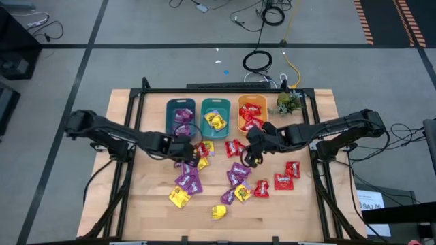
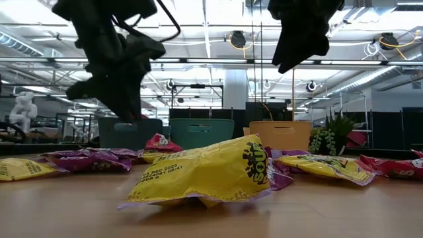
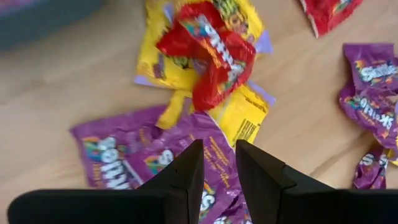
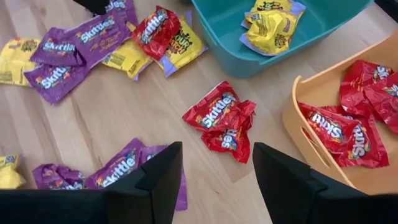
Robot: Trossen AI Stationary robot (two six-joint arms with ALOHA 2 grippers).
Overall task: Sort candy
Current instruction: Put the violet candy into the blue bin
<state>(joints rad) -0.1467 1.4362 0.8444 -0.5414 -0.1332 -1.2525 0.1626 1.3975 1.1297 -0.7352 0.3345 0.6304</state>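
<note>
candy scattered, both arms reaching inward above

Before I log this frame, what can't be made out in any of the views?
- Low view: the teal bin and orange bin show only their walls; their contents are hidden, and both arms are cut off by the top edge.
- High view: print on the candy is too small to read.
- Left wrist view: the left gripper fingers cover part of a purple packet, with a narrow gap.
- Right wrist view: the right gripper is open; the orange bin is cut off.
</note>
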